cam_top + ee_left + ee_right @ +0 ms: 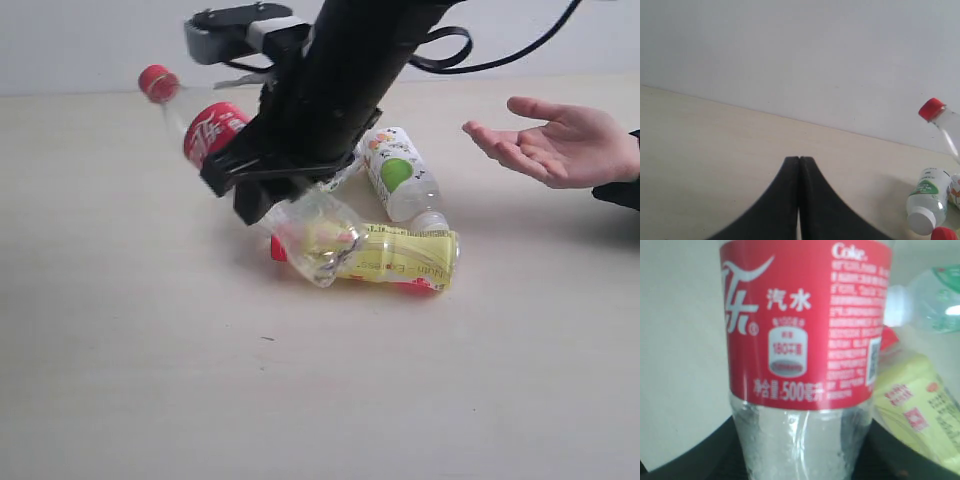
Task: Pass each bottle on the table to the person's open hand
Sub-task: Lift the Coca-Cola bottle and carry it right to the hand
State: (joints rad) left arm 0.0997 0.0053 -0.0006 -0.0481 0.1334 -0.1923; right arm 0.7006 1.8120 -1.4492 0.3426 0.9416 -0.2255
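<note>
The desk [150, 390] is pale beige wood-grain, smooth and matt, with a few tiny dark specks. The red-label bottle [213, 128] is clear, glossy plastic, dented and crinkled low on its body. Its label is shiny red film and its cap [157, 82] is red plastic. The yellow bottle [400, 262] is thin plastic under a glossy printed wrap. The green-and-white bottle [398, 178] is clear plastic with a slick wrap. The left fingers [782, 205] are black, matt and smooth. The right arm's casing [345, 70] is dull black.

Exterior: from above, across table [120, 380] toward wall [80, 40]. Left wrist skims it; right wrist tight on red-label bottle [800, 325], seen everywhere.
</note>
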